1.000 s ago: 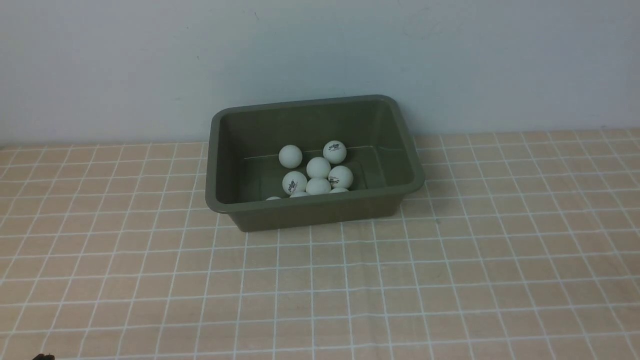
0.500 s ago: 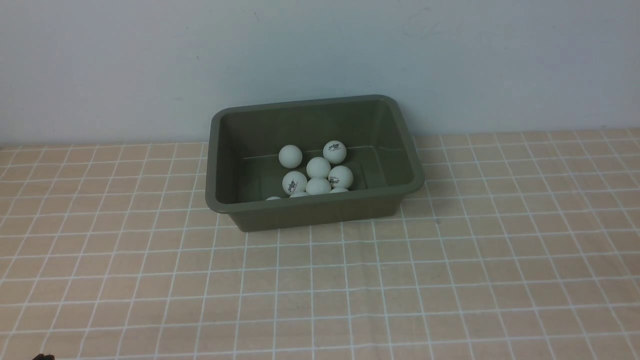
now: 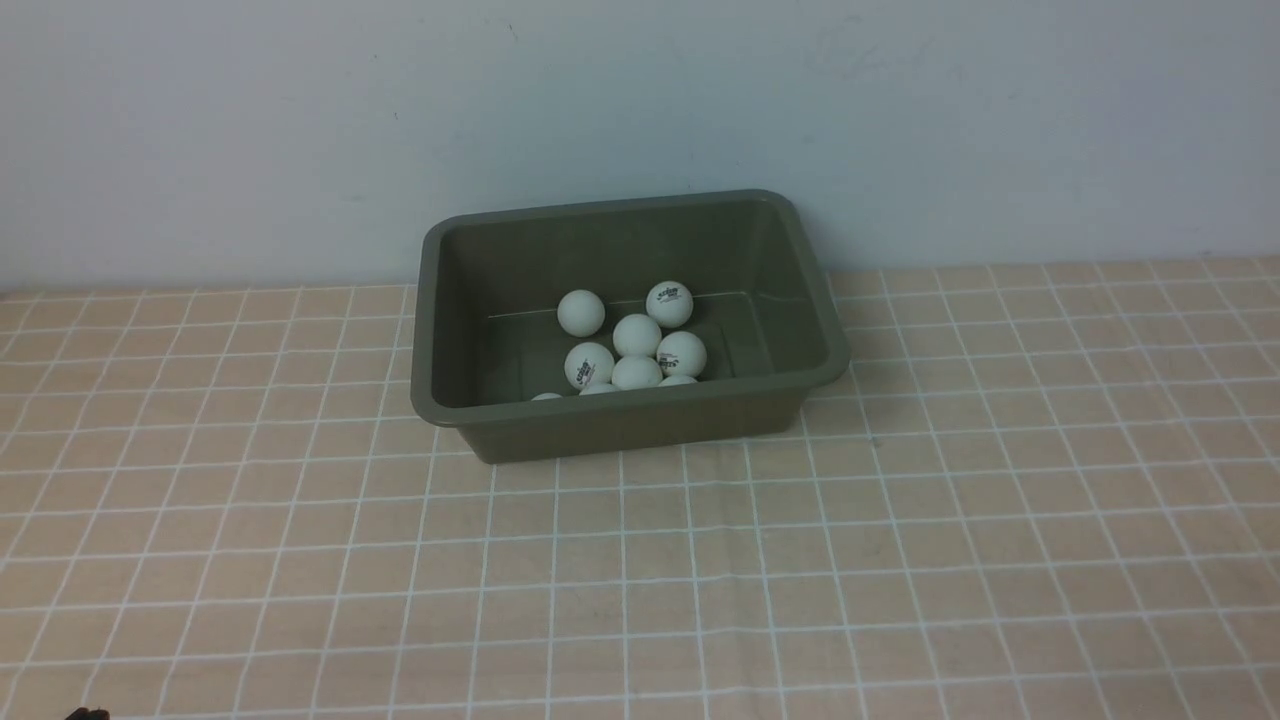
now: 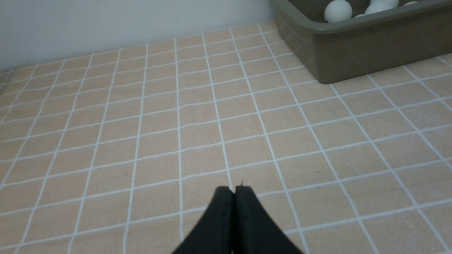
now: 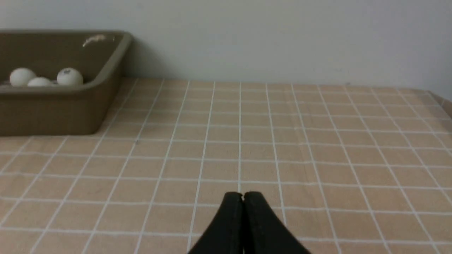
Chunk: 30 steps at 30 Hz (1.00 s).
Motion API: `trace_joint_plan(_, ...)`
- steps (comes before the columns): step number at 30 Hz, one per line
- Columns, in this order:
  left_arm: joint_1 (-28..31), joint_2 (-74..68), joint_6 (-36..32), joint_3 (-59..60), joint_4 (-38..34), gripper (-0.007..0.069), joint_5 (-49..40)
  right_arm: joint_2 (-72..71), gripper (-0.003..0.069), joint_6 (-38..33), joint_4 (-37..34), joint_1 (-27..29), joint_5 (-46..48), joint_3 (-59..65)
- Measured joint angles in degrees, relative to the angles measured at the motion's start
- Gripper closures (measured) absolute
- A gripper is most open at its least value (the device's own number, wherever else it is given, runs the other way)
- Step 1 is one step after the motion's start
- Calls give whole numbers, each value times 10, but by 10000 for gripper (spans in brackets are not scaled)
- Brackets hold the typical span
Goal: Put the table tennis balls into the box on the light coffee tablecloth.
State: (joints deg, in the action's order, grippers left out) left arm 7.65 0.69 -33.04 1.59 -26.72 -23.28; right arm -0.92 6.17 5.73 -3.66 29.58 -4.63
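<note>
The box [image 3: 630, 420], an olive-green tub with rounded corners, a flared rim and no lid, stands on the light coffee tablecloth [image 3: 900, 540] toward the far side of the desk, close to the pale wall [image 3: 300, 130]. All the table tennis balls [image 3: 637, 335] in sight lie inside it, on its floor. In the front view 6 show whole or nearly whole, bunched slightly nearer the front wall, several touching one another. The tops of 3 more peek over the near rim, which hides the rest of them. That makes 9 counted.

3 of the balls carry a small dark printed logo: the one farthest back [image 3: 669, 303], the one at front left [image 3: 589, 365] and the one at front right [image 3: 681, 353]. The lettering is too small to read. The right wrist view shows a pale smear high on the box's inner wall [image 5: 93, 38].

No ball lies on the cloth in any view.

The left gripper [image 4: 233, 192] has its black fingers [image 4: 220, 218] pressed together with nothing between them, above bare cloth and well apart from the box. The right gripper [image 5: 243, 195] has its fingers [image 5: 257, 222] pressed together the same way, also empty, over bare cloth on the box's other side.
</note>
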Motion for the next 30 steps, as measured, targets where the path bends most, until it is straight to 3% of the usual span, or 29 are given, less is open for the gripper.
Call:
trace_joint_plan(7, 0, 0, 0, 0, 0, 693, 0, 0, 677, -5, -5, 0, -25, 50)
trace_joint_plan(30, 0, 0, 0, 0, 0, 693, 0, 0, 677, -5, -5, 0, -43, 54)
